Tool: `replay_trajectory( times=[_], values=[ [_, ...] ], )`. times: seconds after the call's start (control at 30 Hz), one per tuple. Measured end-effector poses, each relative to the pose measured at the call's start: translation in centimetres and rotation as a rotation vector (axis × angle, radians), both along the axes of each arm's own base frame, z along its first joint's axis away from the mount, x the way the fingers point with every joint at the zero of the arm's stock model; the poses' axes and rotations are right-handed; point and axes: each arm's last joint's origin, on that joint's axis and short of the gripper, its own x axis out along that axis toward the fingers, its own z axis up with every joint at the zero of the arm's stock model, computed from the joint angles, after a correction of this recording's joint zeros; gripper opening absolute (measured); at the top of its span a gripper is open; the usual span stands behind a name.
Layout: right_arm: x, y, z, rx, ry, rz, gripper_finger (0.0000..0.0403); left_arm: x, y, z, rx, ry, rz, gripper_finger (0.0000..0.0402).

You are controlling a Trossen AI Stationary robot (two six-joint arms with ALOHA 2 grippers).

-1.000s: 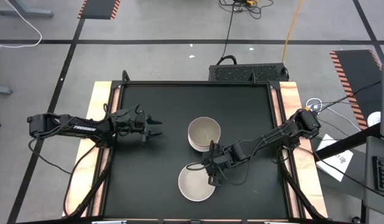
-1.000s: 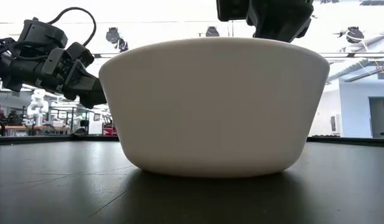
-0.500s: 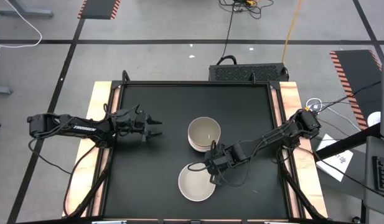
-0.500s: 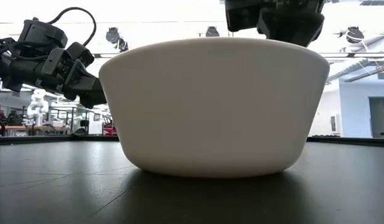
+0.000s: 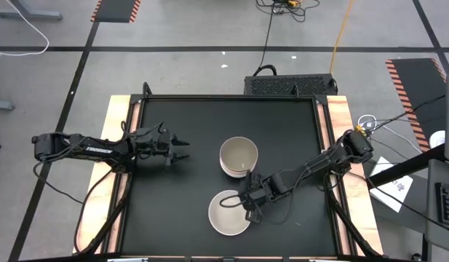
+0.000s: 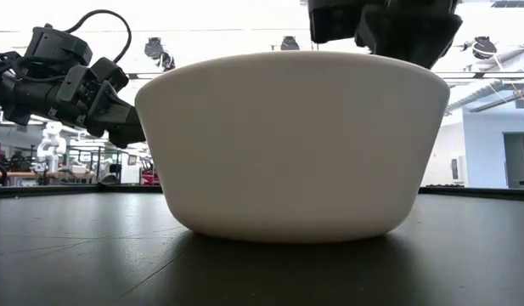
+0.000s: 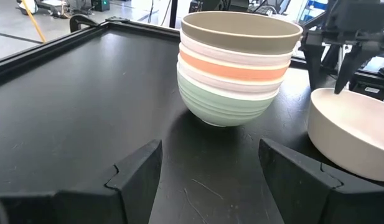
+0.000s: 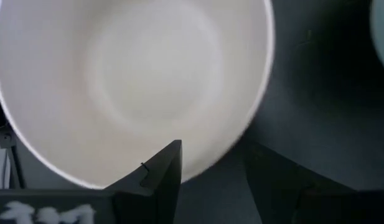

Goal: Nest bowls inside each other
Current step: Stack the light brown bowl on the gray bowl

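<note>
We see a black table (image 5: pixel 180 211) with wooden side strips, a dark box (image 5: pixel 289 85) behind its far edge, cables on the floor, papers off to the right. Nothing stands between the two end effectors and the bowls.

Near table centre sits a stack of nested bowls (image 5: pixel 239 156). In the left wrist view the stack (image 7: pixel 235 65) shows mint green at the bottom, then a white band, salmon pink, another white band, and an olive-grey bowl on top, which is empty. Just in front of it, apart from it, sits a single cream bowl (image 5: pixel 229 212), upright and empty; it fills the low view (image 6: pixel 291 144).

The right end effector (image 5: pixel 247 206) hangs over the cream bowl's right rim, fingers spread astride the rim: in the right wrist view one finger (image 8: pixel 160 177) lies over the bowl's inside (image 8: pixel 135 81), the other outside over the table. We can't tell if they touch the wall.

The left end effector (image 5: pixel 182 151) hovers left of the stack, well apart, fingers spread, holding nothing.

Versus a second ago: the right end effector has shifted to the right over the cream bowl and down onto its rim, fingers slightly narrower. The left arm and both bowl groups are unchanged.
</note>
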Motion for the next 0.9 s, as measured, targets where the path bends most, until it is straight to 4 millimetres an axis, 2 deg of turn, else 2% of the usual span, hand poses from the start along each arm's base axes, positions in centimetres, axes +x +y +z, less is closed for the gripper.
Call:
replay_trajectory(
  times=[0.17,0.53,0.7,0.9],
  values=[
    [0.4,0.2,-1.0,-0.002,0.019,0.001,0.0160,0.0,-0.2,0.0,-0.001,0.000,-0.012,0.0271],
    [0.4,0.2,-1.0,0.011,0.021,0.008,0.0160,0.1,-0.3,0.0,0.003,0.000,-0.024,0.0271],
    [0.3,0.2,-0.1,0.058,-0.007,0.037,0.0164,0.1,-0.3,0.0,0.003,0.000,-0.024,0.0271],
    [0.0,0.0,0.8,0.080,-0.019,0.021,0.0188,0.1,-0.3,0.0,0.003,0.000,-0.023,0.0271]
  ],
)
